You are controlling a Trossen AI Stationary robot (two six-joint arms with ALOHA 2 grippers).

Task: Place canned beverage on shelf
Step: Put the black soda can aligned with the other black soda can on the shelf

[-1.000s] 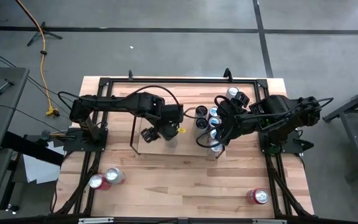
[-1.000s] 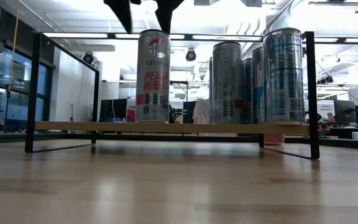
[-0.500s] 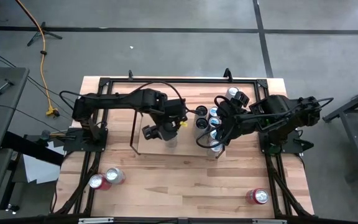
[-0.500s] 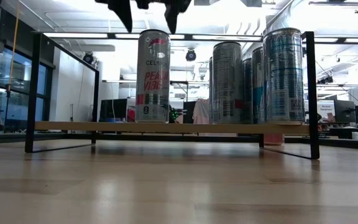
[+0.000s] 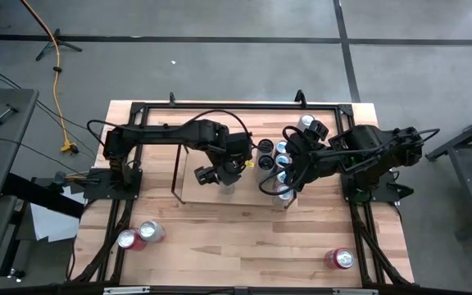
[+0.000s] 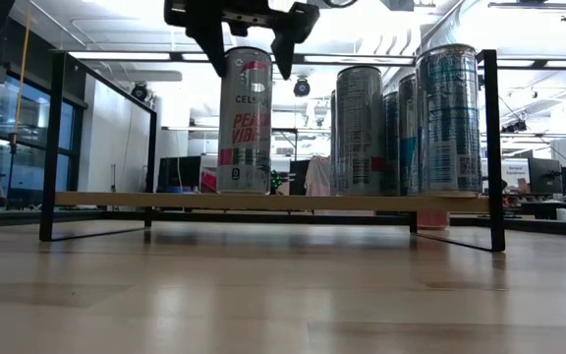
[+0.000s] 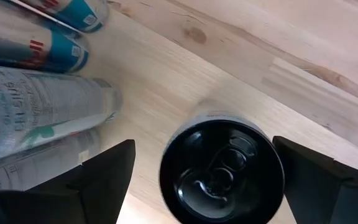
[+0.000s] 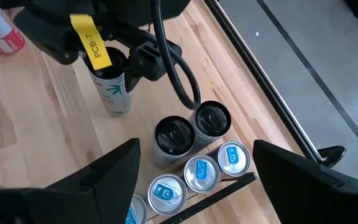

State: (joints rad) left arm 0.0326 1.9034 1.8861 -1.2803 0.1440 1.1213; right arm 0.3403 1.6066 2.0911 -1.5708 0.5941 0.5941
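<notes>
Cans: your tall silver-and-red can (image 6: 243, 120) stands on the low light-wood shelf (image 6: 263, 201); left gripper (image 6: 248, 39) wide above it, right gripper (image 5: 289, 174) open, four cans (image 5: 140, 234) left on the table.

You've got a yellow cable (image 5: 56, 57) trailing over the grey floor (image 5: 220, 74) beyond the wood-plank worktop's (image 5: 244, 246) far left corner. White papers (image 5: 52, 223) lie just off its left edge. A black tape line (image 5: 220, 38) runs along the floor past its far edge.

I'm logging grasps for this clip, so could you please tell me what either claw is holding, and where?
Nothing is held. The left claw hangs open astride the top of the can on the shelf; the right claw is open over the other cans.
</notes>
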